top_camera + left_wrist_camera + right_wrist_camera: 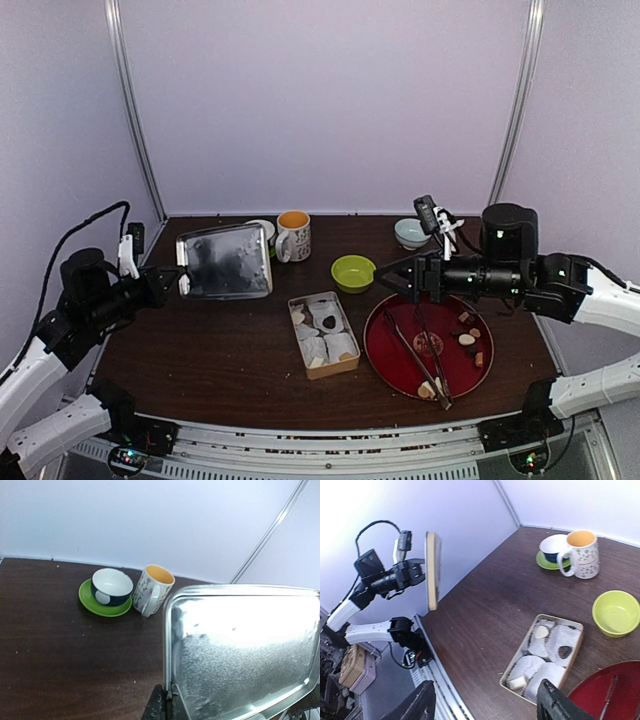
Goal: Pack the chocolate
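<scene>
A metal tray (225, 262) is being gripped by its left rim in the left gripper (172, 281), with the jaws clamped tight on that rim. The tray is being held off the table (200, 350), tilted, at the far left. The right gripper (385, 277) is being held with its jaws spread wide and nothing between them. It is hovering over the far-left rim of the red plate (378, 345), just beside the green bowl (352, 272). The chocolate (467, 337) is being seen in 2 places. Several white, tan and dark pieces are lying on the right side and near edge of the plate. In the right wrist view, 3 more are sitting in white paper cups (340, 346) inside the box (335, 371), 2 of them pale and 1 dark. The box is lying flat on the table between the tray and the plate, its left end below the tray's right end in the top view. Tongs (415, 350) are lying across the middle of the plate, their near end beside the pieces at its near edge. A mug (294, 236) is standing at the far side, just right of the tray.
</scene>
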{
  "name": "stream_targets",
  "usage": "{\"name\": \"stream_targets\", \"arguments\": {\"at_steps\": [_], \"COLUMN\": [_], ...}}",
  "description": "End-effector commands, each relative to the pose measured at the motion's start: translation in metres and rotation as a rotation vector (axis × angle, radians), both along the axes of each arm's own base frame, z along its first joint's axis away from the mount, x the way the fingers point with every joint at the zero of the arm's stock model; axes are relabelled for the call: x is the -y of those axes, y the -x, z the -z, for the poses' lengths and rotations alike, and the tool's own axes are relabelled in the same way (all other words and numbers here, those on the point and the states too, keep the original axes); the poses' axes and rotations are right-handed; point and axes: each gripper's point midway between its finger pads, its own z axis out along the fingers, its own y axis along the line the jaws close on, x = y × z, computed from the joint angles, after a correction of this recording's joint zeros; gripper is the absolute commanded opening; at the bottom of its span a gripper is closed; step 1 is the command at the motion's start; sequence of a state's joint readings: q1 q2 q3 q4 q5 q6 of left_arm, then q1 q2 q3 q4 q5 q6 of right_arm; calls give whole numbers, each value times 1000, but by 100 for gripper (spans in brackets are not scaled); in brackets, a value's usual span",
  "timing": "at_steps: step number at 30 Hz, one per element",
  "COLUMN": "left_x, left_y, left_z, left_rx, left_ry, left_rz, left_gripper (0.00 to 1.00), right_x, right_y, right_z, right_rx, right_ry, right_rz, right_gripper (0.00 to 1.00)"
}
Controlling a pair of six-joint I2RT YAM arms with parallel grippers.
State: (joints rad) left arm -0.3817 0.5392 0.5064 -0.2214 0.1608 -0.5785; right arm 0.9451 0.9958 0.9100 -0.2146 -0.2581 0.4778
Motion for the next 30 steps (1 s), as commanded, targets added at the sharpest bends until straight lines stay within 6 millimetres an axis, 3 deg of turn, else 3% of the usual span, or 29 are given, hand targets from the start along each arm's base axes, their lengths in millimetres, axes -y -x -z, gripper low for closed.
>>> {"name": "stream_targets", "arguments": {"at_steps": [1, 7, 12, 18, 23, 30], "left_x": [20, 48, 59, 59, 57, 56], "left_y": [-6, -10, -12, -11, -11, -9], "left_z": [-60, -71, -70, -67, -66, -65], "left_rx": [213, 217, 226, 238, 240, 236], "left_ry": [115, 129, 123, 127, 127, 121], "left_rz": [89, 197, 213, 204, 197, 194], "left_gripper": [0, 0, 0, 0, 0, 0], "right_x": [-31, -63, -84, -112, -131, -142], "right_y": [30, 26, 20, 22, 28, 31], "right_z": [-35, -36, -44, -43, -42, -42], "right_rx": [52, 85, 75, 65, 68, 73], "right_ry": [-100, -2, -64, -63, -56, -64], "right_rz": [-171, -150, -132, -180, -237, -264], "right_gripper": [67, 58, 54, 46, 45, 43]}}
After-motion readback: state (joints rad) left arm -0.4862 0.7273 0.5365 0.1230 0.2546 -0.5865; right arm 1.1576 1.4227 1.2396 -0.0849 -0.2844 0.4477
